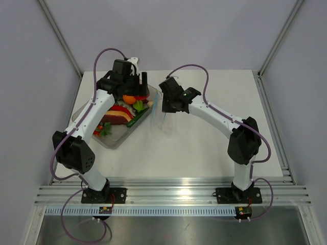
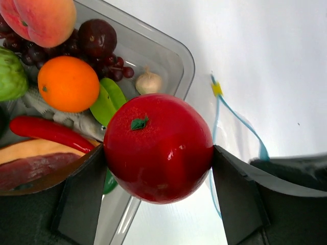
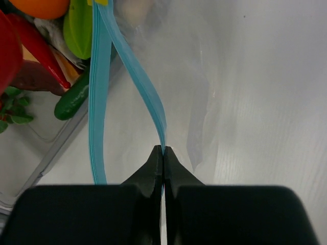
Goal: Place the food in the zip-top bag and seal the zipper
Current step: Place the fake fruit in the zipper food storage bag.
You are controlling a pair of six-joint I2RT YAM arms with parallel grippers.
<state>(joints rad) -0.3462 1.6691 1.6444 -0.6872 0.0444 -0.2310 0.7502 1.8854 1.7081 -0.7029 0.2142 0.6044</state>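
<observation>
My left gripper [image 2: 158, 161] is shut on a glossy red toy fruit [image 2: 158, 145], one piece of the food, held above the tub's right rim; from above the left gripper [image 1: 135, 91] hangs over the tub's far end. The zip-top bag [image 1: 162, 117] hangs just right of the tub, transparent, its mouth gaping. My right gripper [image 3: 163, 151] is shut on one lip of the light-blue zipper [image 3: 149, 99]; the other lip [image 3: 97, 127] bows away to the left. A yellow tab [image 2: 217, 89] sits at the zipper's end.
A clear rigid tub [image 1: 110, 142] at the left holds more food: an orange [image 2: 68, 83], a peach [image 2: 43, 18], dark grapes [image 2: 97, 38], a red chili [image 2: 46, 131], a garlic bulb [image 2: 148, 81]. White table [image 1: 214, 132] lies right of the bag.
</observation>
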